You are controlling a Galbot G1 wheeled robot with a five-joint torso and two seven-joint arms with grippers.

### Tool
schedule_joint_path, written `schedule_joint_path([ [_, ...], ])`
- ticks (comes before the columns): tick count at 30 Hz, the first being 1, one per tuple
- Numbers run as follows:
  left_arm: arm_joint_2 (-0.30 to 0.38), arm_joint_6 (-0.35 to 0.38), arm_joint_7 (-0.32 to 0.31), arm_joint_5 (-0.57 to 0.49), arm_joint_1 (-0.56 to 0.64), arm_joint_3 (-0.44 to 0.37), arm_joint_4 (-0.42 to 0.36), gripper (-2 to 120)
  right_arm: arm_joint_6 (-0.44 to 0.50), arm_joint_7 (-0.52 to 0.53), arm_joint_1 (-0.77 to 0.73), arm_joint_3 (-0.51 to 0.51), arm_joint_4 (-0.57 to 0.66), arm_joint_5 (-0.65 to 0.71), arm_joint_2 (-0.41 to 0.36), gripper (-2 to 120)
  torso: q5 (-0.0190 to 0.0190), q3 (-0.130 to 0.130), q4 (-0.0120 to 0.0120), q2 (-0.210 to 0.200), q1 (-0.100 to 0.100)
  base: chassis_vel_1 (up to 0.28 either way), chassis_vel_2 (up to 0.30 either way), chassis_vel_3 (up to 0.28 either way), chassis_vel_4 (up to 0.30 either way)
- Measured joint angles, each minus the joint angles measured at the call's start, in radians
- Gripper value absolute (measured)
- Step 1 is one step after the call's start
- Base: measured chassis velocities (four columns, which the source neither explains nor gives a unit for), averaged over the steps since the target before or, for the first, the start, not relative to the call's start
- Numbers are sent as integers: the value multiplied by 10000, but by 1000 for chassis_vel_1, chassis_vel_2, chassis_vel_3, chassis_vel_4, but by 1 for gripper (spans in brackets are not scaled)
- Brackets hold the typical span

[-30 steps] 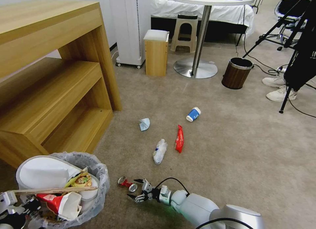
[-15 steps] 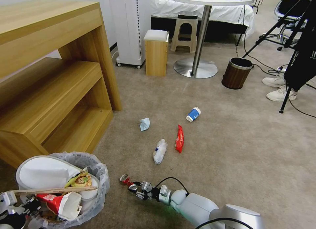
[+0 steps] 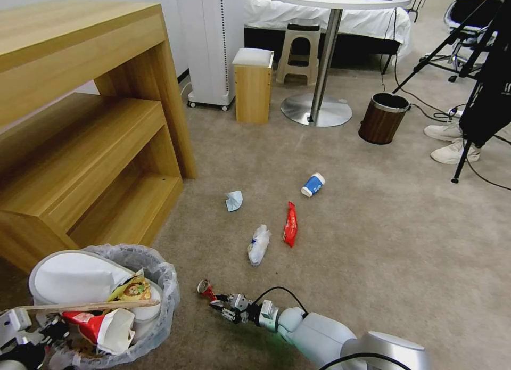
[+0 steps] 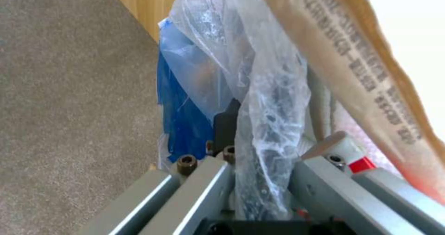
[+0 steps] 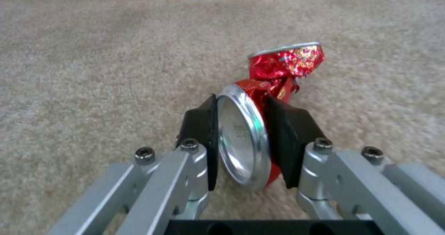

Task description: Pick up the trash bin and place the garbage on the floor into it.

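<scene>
Head view: right end effector (image 3: 217, 301) clamps one red can (image 3: 205, 290); four litter pieces lie loose on floor (image 3: 372, 242).

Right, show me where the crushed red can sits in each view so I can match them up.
Head view: the crushed red can is low centre on the carpet, at the right gripper.
Right wrist view: can centred, clamped between the black fingers.
Left wrist view: not in it.
Shared landmark: the beige carpet.

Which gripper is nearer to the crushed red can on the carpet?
The right gripper: its fingers are clamped on the crushed red can. The left gripper is off to the side, gripping the trash bin rim.
</scene>
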Motion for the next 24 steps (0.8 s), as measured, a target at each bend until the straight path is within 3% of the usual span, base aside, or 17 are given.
schedule_joint_path([
  [10,198,40,-18,235,-173,381,0,0,756,36,-49,312,881,191,-869,22,-1,0,-1,0,0,0,0,0,0],
  [18,409,102,45,582,-511,1092,0,0,1005,-72,-235,1161,1780,118,-1717,22,1,0,-1,-1,0,0,0,0,0],
  [24,689,191,79,725,-712,1557,0,0,1005,-99,-371,1924,3025,223,-2988,22,9,0,1,0,0,0,0,0,0],
])
